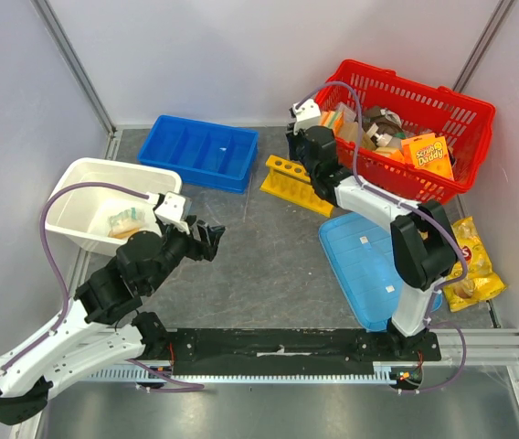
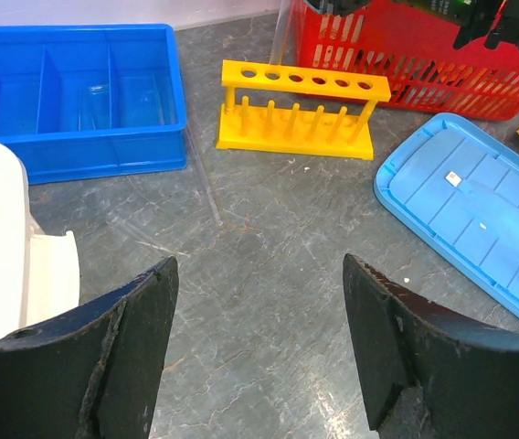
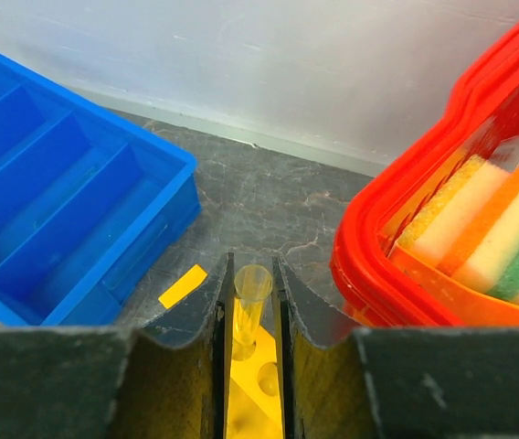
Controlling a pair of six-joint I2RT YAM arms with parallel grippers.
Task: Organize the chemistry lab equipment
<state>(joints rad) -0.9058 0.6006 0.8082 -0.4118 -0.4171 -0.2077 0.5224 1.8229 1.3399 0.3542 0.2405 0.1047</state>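
Note:
The yellow test-tube rack (image 1: 294,186) (image 2: 296,110) stands upright between the blue tray and the red basket. My right gripper (image 3: 252,265) hangs over its far end, shut on a thin clear tube (image 3: 251,297). The tube stands upright with its lower end in a rack hole (image 3: 244,347). Another clear tube (image 2: 206,187) lies flat on the table in front of the tray. My left gripper (image 2: 259,261) (image 1: 206,240) hovers open over bare table, nothing between its fingers. A small clear bag (image 1: 124,222) lies in the white tub (image 1: 77,187).
A blue divided tray (image 1: 200,151) sits at the back. The red basket (image 1: 465,137) holds sponge packs (image 3: 488,219) and boxes at the back right. A blue lid (image 1: 365,261) lies flat in front of the rack. A yellow chip bag (image 1: 470,265) is at the right edge.

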